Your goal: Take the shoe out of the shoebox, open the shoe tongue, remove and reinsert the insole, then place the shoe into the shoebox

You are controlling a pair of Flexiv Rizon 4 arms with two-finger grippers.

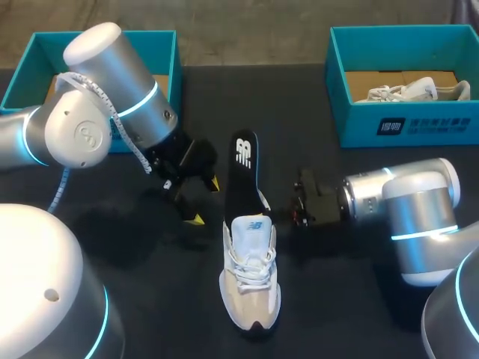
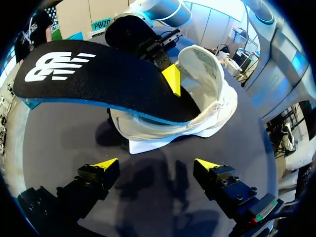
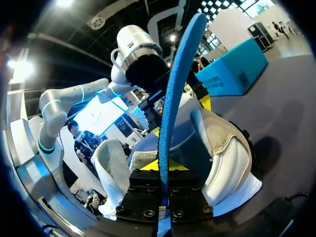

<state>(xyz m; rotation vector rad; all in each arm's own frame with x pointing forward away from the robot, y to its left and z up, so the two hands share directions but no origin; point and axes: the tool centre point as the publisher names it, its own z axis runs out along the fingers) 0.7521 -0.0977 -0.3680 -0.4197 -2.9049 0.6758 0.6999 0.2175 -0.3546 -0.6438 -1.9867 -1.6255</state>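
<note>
Black desk [image 1: 344, 299]: pale shoe [image 1: 251, 280] upright mid-desk; teal shoebox [image 1: 37, 56] far left corner; second teal shoebox [image 1: 419, 123] far right.

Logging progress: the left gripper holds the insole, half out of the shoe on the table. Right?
No: the right gripper holds the insole, as the right wrist view shows; the left gripper is open and empty. The rest is right.

The toe end of the insole [image 1: 240, 183] is hidden inside the shoe [image 1: 251, 288].
</note>
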